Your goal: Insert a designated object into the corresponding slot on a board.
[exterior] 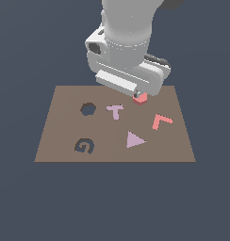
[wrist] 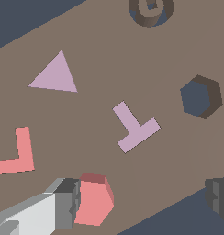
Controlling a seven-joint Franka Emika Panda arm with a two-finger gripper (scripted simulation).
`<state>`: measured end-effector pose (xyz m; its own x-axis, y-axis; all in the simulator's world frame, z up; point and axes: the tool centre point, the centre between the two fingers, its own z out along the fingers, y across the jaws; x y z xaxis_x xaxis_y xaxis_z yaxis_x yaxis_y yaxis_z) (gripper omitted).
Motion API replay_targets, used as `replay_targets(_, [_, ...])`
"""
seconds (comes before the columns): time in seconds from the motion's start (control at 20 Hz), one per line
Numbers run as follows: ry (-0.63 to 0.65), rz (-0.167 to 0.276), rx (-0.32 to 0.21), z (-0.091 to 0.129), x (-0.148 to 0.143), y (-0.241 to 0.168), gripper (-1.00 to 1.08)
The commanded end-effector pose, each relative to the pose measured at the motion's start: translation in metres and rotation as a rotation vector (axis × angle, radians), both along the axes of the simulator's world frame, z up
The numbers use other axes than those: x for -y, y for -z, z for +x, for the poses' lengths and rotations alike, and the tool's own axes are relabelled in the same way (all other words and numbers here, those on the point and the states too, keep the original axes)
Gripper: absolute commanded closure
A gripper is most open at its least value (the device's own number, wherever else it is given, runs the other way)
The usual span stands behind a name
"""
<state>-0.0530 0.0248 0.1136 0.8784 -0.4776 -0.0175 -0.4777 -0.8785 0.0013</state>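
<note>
Board [exterior: 60, 141] flat brown, no pattern — ground around it dark slate blue. Hexagonal block [exterior: 140, 98] coral red, top face paler than its sides in the wrist view. L piece [exterior: 160, 122] same coral red. T [exterior: 115, 111] and triangle [exterior: 134, 140] pale pink-mauve. Hexagon slot [exterior: 88, 109] and G cut-out [exterior: 84, 146] dark, walls darker brown. Arm light grey-white — fingers [wrist: 67, 202] dark grey.

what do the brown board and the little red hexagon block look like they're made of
The board looks like matte wood or fibreboard: flat brown, no shine, cut-out walls darker. The red hexagon block looks like matte plastic or painted wood: uniform coral, crisp facets. Being a simulator's render, neither shows grain to settle it.
</note>
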Motion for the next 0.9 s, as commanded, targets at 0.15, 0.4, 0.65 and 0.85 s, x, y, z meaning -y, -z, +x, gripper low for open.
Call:
replay_targets(0.15, [0.181,-0.004,0.004,-0.014,-0.017,0.017,-0.92])
replay_targets(0.4, [0.331,-0.007,0.007,-0.022,-0.032,0.032,-0.92])
replay_targets(0.65, [0.452,-0.009,0.01,-0.027,-0.046,0.044,-0.92])
replay_targets(0.85, [0.528,-0.011,0.011,-0.029,-0.055,0.052,-0.92])
